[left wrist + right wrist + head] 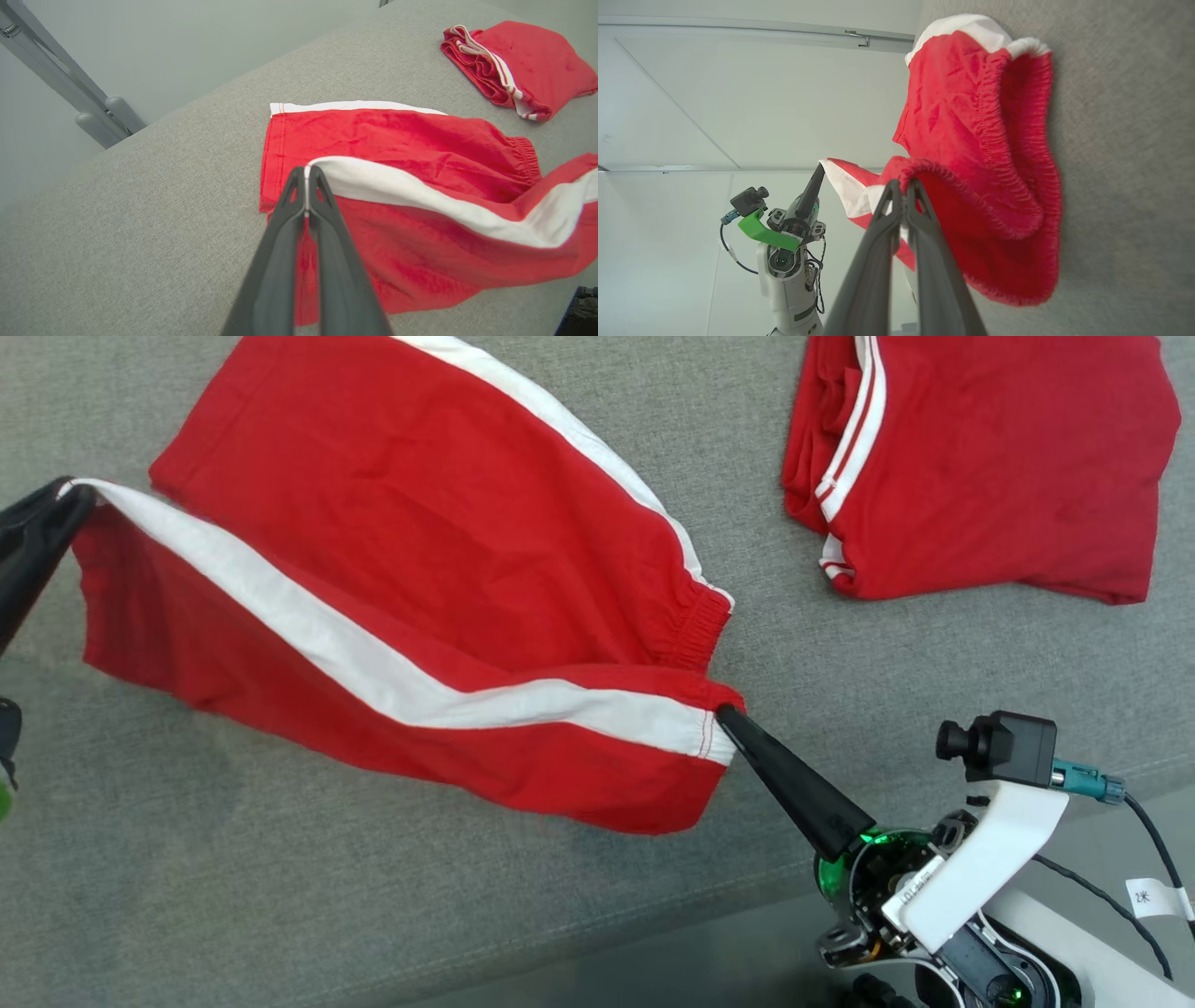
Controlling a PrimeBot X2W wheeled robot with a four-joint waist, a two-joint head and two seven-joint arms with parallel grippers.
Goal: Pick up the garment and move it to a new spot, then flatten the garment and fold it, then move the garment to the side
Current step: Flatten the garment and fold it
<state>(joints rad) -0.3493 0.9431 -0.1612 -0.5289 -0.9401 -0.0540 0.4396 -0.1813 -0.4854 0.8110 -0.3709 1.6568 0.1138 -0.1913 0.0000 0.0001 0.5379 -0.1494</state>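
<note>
- Two claws are at work, and both are closed right down on cloth. The left claw (307, 179) pinches the hem corner of the red shorts (420, 523), just at the end of the white side stripe (373, 677).
- The right claw (725, 717) is shut just as tight on the other end of that stripe, at the gathered waistband (997, 130). In its own wrist view the elastic edge bunches over the tips.
- Between the two grips the stripe is the long axis, running left to right across my head view. It sags a little in the middle, so I judge the cloth is not pulled taut.
- That held half is lifted off the grey surface (280, 896) and hangs on the robot's side. The other leg lies flat just beyond it, farther from the robot, with the far stripe (560, 422) along its outer edge.
- As I read it, the coming move turns on carrying both claws away from the body together and laying the held stripe over the far one. Each arm has its own end, and neither is nearer.
- Well apart, up at the right, a second red garment (990, 457) sits already folded. I would keep the right arm's sweep short of it.
</note>
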